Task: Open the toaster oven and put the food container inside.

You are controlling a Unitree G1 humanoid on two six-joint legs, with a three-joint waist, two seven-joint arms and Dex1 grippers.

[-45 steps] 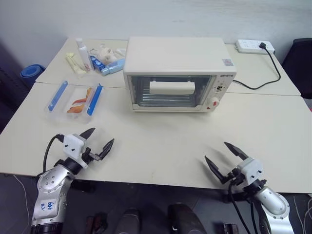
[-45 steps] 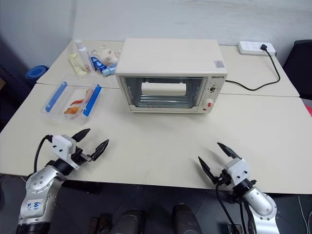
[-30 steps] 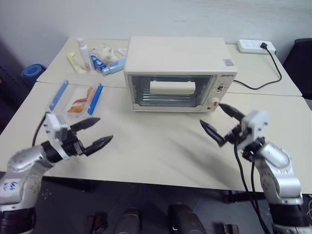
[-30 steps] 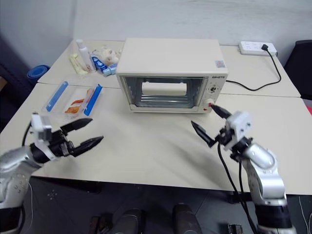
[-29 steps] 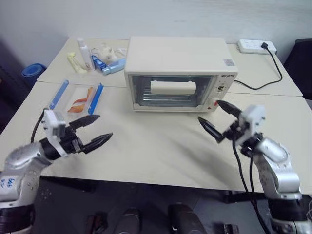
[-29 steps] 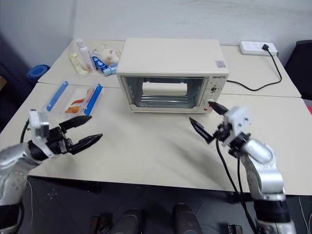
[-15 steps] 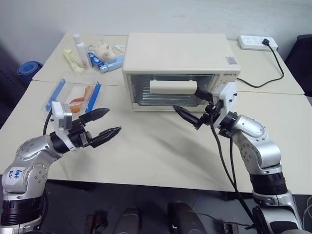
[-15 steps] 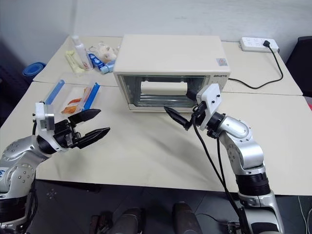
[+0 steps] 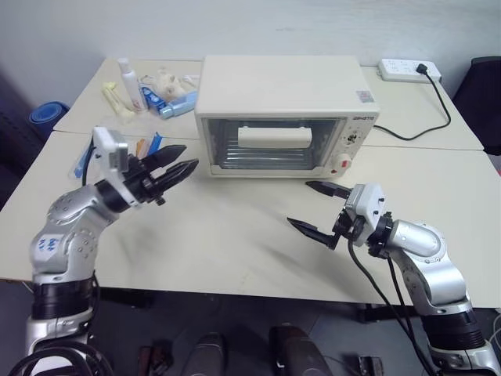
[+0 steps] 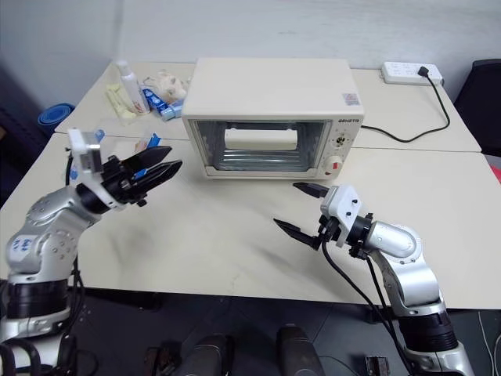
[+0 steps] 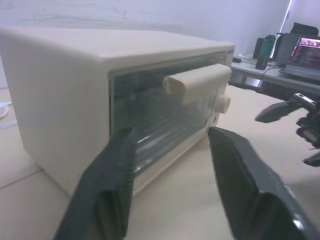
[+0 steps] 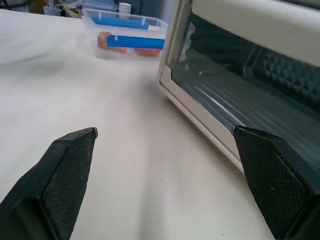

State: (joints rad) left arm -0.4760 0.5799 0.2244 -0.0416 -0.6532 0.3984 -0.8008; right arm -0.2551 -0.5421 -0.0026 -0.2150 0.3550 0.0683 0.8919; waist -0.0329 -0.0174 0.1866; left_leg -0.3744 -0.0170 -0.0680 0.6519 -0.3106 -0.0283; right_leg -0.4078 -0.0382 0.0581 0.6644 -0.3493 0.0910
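Note:
The cream-white toaster oven (image 9: 282, 86) stands mid-table with its glass door shut and its bar handle (image 9: 274, 138) across the top of the door. The clear food container (image 12: 127, 40), with blue clips and orange pieces inside, lies on the table left of the oven. In the eye views my left hand covers most of it. My left gripper (image 9: 188, 158) hovers above the table by the oven's front left corner, fingers (image 11: 117, 165) narrowly apart and holding nothing. My right gripper (image 9: 298, 204) stands wide open and empty, low over the table in front of the oven's right side.
Small bottles and tubes (image 9: 149, 86) lie at the back left corner. A white power strip (image 9: 409, 73) with a black cable (image 9: 438, 117) sits at the back right. A seam between two tables runs behind the oven's front.
My left gripper has risen and swung right toward the oven's left corner, its fingers narrowing. My right gripper has risen and moved in from near the front edge toward the oven, then drawn back a little from the door.

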